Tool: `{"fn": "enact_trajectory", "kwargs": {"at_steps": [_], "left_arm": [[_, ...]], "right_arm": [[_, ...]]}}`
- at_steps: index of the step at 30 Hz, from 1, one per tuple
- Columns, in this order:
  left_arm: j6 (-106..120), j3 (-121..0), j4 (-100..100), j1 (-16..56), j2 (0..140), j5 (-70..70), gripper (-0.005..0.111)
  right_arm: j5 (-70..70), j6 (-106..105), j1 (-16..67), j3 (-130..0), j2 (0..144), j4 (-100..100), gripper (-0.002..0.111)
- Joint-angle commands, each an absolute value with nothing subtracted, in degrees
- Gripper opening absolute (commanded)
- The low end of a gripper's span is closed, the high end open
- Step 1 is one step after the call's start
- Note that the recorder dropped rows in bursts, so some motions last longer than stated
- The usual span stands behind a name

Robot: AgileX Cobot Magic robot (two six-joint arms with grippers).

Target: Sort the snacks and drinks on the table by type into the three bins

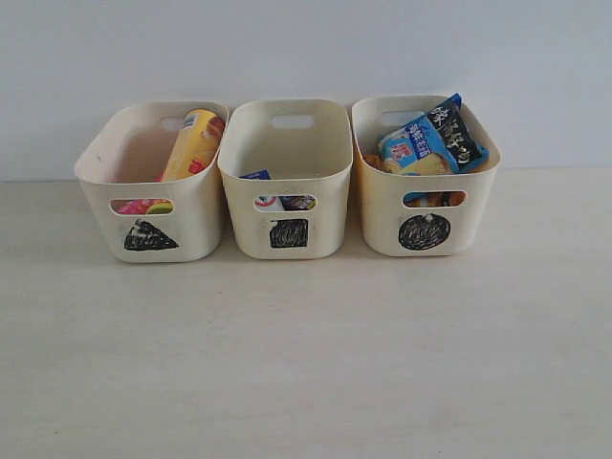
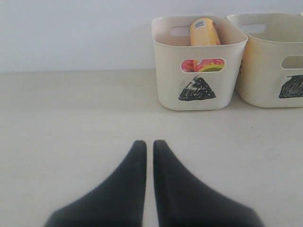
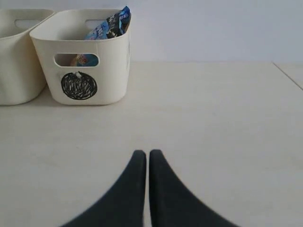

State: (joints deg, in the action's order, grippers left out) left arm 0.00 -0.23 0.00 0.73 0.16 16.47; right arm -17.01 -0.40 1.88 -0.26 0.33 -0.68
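Observation:
Three cream bins stand in a row at the back of the table. In the triangle bin a yellow-orange chip tube leans, and a pink tube shows through the slot. A small drink carton lies low in the square bin. The circle bin holds a blue bag with a black band over an orange bag. No arm shows in the exterior view. My left gripper is shut and empty, short of the triangle bin. The right gripper is shut and empty, short of the circle bin.
The pale wooden table stretches in front of the bins, with a plain white wall behind them. A table edge or seam runs at the far side of the right wrist view.

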Motion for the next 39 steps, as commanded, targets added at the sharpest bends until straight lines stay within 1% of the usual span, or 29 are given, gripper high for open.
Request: {"fn": "enact_trajectory", "kwargs": {"at_steps": [1, 30, 39], "left_arm": [[0.5, 0.0, 0.0, 0.5, 0.0, 16.3, 0.004], [0.5, 0.0, 0.0, 0.5, 0.0, 16.3, 0.004], [0.5, 0.0, 0.0, 0.5, 0.0, 16.3, 0.004]], "right_arm": [[-18.1, -0.9, 1.7, 0.0, 0.0, -0.9, 0.0], [-18.5, -0.9, 1.7, 0.0, 0.0, -0.9, 0.0], [-18.5, -0.9, -0.2, 0.0, 0.0, -0.8, 0.0]]}}
